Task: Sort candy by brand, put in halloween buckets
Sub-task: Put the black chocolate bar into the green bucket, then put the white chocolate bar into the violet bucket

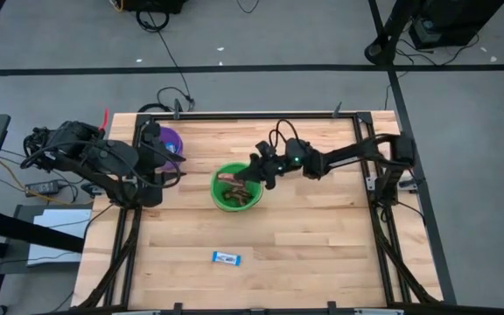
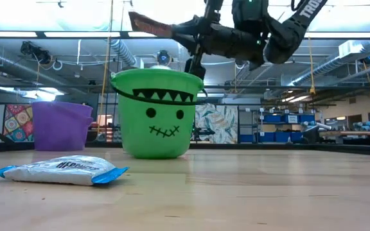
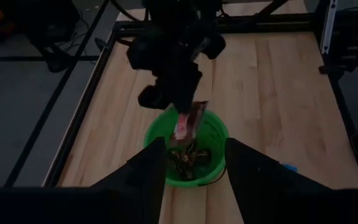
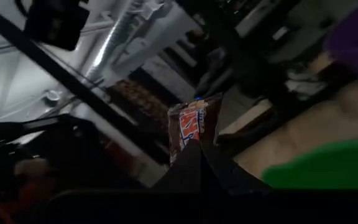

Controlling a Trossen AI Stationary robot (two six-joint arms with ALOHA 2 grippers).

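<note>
The green bucket (image 1: 236, 186) (image 2: 156, 115) stands on its base mid-table, with several brown candies (image 3: 185, 158) inside. The purple bucket (image 1: 170, 140) (image 2: 60, 125) stands farther left and back. One blue-and-white candy (image 1: 227, 257) (image 2: 60, 170) lies flat near the table's near edge. My right gripper (image 1: 254, 172) (image 2: 180, 29) (image 4: 194, 149) hovers over the green bucket, shut on a brown candy (image 3: 190, 121) (image 2: 149, 24). My left gripper (image 3: 194, 180) waits open, left of the green bucket and beside the purple one. My right gripper pinches the brown candy by one end (image 4: 191, 140) between its two fingers. It comes from the table's right, and the bar's length sticks out past the fingertips toward the left. The candy is lifted clear, above the green bucket's rim.
Black frame rails (image 1: 234, 115) run along the table's far edge and sides. Bare wood lies to the right of the green bucket and along the near half around the blue-and-white candy. Cables lie on the floor beyond the far edge.
</note>
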